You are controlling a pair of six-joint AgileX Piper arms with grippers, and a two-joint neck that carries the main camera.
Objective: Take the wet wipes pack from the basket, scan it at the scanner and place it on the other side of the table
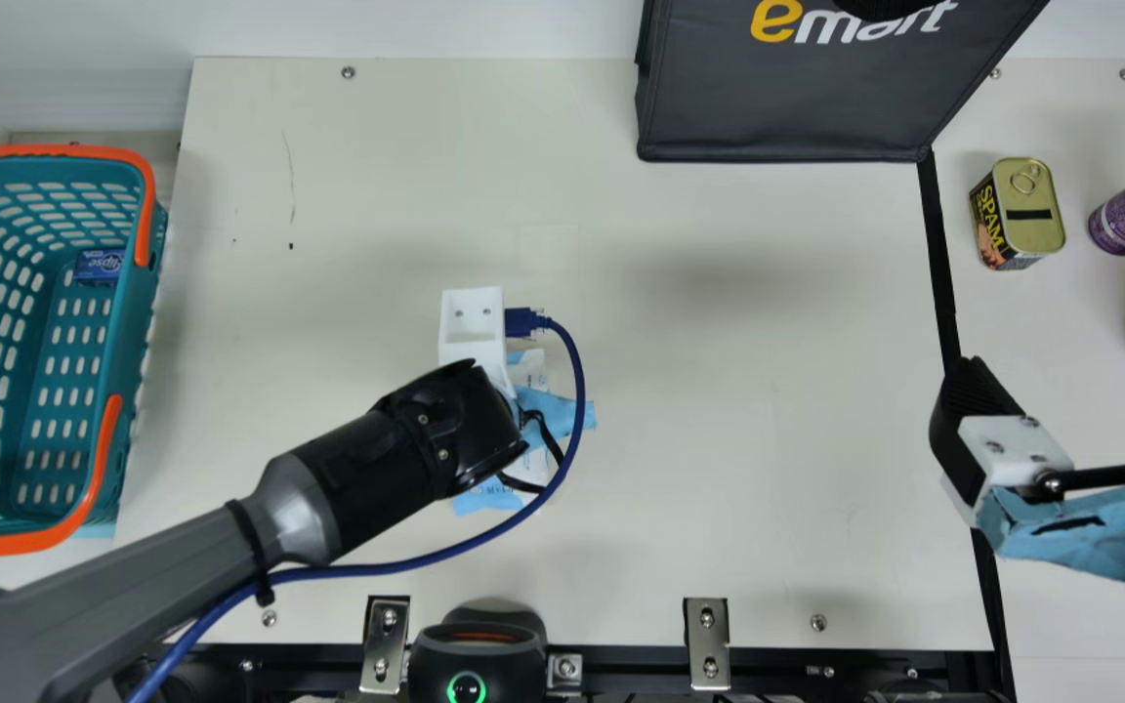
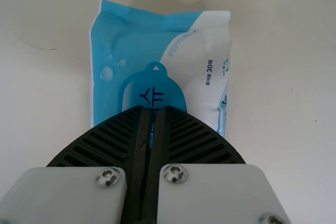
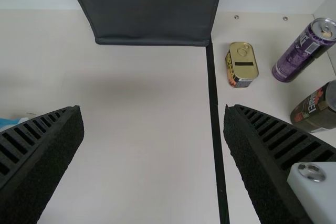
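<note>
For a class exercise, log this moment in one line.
wipes pack: on table; left gripper: shut, at pack; right gripper: open

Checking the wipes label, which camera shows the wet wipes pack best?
The left wrist view: it shows most of the wet wipes pack, beyond the left claw. In the main view the left arm covers much of it; the right wrist view catches a sliver.

Cream table (image 1: 768, 439), seemingly white wall (image 1: 426, 27)

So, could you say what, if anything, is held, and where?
Nothing appears to be held; the wipes pack lies on the table, below the left end effector.
</note>
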